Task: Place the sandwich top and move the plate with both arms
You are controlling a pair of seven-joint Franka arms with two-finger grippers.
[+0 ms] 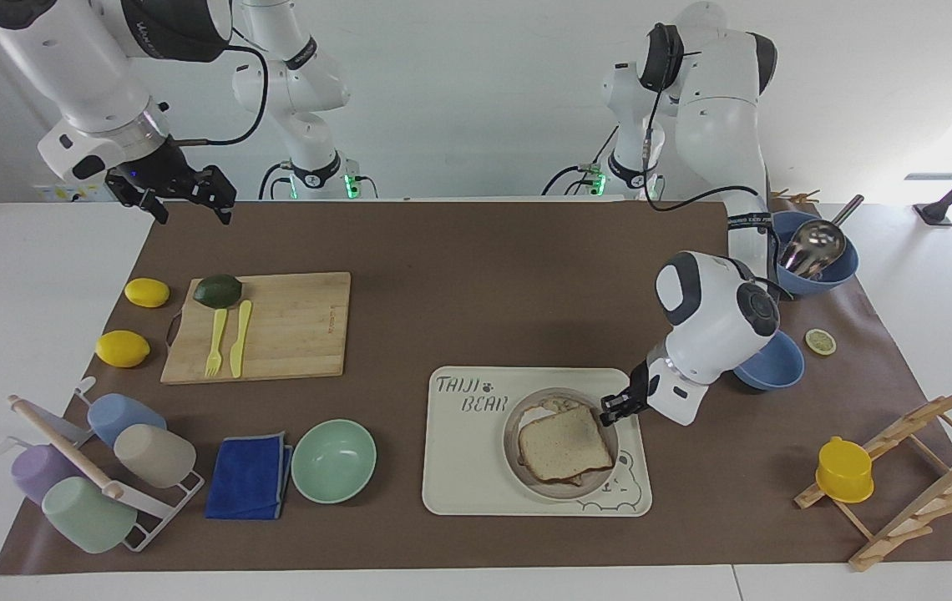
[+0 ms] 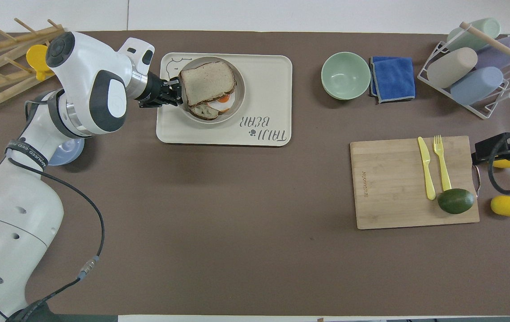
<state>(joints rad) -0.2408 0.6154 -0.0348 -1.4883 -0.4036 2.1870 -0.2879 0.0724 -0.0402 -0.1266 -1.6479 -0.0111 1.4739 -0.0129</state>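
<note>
The plate sits on the cream bear-printed tray, at the tray's left-arm end. On it the sandwich top lies over the slice with the fried egg. In the overhead view the sandwich top covers most of the egg, on the plate. My left gripper is shut on the plate's rim; it also shows in the overhead view. My right gripper waits open and empty, raised over the right arm's end of the table.
A mint green bowl and a blue cloth lie beside the tray. A cutting board holds a fork, a knife and an avocado. Two blue bowls and a wooden rack with a yellow cup are at the left arm's end.
</note>
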